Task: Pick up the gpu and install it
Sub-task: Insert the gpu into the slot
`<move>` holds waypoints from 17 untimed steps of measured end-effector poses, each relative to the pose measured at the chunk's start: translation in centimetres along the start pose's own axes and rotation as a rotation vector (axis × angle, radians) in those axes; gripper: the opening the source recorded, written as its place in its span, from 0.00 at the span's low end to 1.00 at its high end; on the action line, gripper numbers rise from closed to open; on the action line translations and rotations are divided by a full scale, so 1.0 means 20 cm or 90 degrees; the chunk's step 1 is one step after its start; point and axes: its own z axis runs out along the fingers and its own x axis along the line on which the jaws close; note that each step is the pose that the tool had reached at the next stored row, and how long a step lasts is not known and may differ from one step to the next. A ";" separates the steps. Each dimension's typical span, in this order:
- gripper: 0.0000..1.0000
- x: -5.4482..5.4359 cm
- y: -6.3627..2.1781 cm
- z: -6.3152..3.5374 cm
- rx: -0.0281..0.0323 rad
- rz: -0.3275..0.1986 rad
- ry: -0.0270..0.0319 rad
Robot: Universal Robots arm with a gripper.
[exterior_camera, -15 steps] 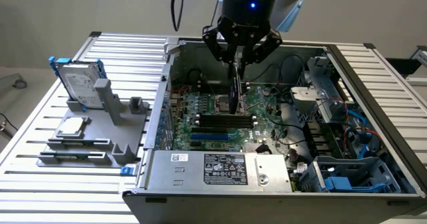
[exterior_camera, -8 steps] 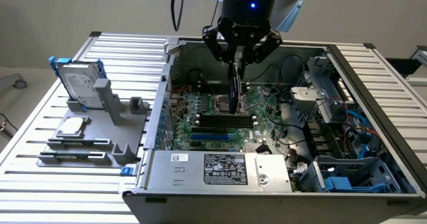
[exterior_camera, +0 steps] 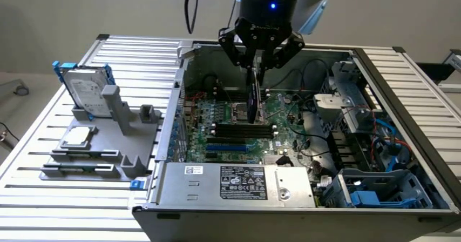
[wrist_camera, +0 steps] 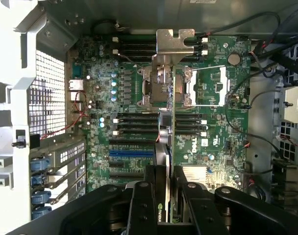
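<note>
Plain pale grey wall [exterior_camera: 94, 9] behind, evenly lit with soft light. Ribbed silver metal table [exterior_camera: 65, 215] spans the scene. Grey floor [exterior_camera: 14, 109] at the exterior view's left, small caster wheel [exterior_camera: 21, 89] on it.

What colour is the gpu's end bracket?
Silver; the end bracket shows best in the wrist view.

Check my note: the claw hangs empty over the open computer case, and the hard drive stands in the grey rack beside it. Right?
Not empty: the exterior view shows the claw shut on the gpu, held edge-on over the open computer case. The hard drive does stand in the grey rack beside it.
</note>
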 end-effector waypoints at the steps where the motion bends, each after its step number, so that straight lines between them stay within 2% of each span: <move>1: 0.26 0.00 0.000 0.001 0.0002 -0.006 -0.0017; 4: 0.26 0.00 0.000 0.011 0.0006 -0.040 -0.0043; 7: 0.26 0.00 -0.001 0.024 0.0011 -0.075 -0.0053; 12: 0.26 0.00 -0.001 0.044 0.0017 -0.133 -0.0049; 17: 0.26 0.00 -0.002 0.058 0.0023 -0.190 -0.0030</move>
